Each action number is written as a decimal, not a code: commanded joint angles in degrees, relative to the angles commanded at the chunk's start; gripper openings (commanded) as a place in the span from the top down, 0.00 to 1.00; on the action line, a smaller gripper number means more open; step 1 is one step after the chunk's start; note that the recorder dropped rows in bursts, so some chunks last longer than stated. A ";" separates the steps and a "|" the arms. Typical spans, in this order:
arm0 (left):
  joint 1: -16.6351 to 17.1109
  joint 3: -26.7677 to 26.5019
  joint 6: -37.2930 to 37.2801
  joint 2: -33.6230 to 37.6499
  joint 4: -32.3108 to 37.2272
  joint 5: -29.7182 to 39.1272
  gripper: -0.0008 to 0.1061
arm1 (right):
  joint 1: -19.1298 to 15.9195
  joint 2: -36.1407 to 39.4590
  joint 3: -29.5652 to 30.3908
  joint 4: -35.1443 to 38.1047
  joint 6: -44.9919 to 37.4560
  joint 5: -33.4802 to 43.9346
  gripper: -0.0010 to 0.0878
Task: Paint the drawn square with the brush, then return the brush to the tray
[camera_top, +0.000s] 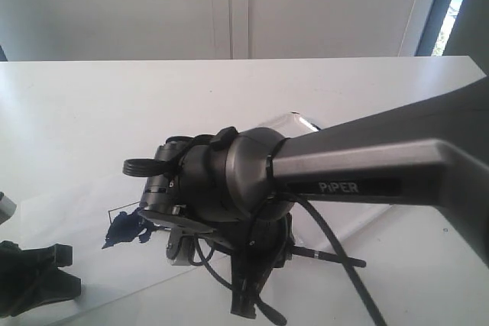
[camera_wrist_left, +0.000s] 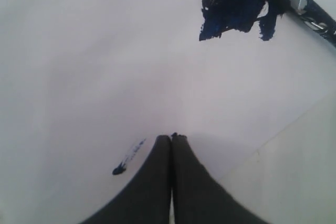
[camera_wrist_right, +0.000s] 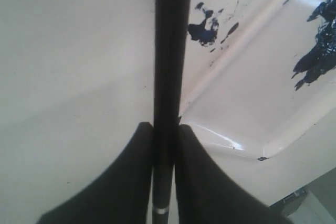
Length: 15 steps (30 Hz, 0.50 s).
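While my right gripper (camera_wrist_right: 164, 125) clamps the brush (camera_wrist_right: 170, 51) lengthwise between its jaws, the tray (camera_wrist_right: 247, 108) sits just beside it

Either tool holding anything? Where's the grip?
Right tool is shut on the brush, gripping its black handle. Left tool is shut on nothing.

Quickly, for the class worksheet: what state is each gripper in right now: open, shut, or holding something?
Left gripper: shut, holding nothing.
Right gripper: shut on the brush.
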 joint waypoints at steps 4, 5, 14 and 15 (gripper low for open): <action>0.00 0.00 0.12 0.00 0.28 0.00 0.99 | 0.00 0.00 -0.14 -2.00 1.39 0.00 0.99; 0.00 0.00 0.12 0.00 0.28 0.00 0.99 | 0.00 0.00 -0.26 -2.38 1.90 0.00 0.99; 0.00 0.00 0.12 0.00 1.51 -0.11 0.99 | 0.12 0.00 -7.61 1.59 2.19 0.00 0.99; 0.00 0.00 0.20 0.00 1.53 -0.11 0.99 | 0.12 0.00 -7.61 2.24 1.92 0.00 0.99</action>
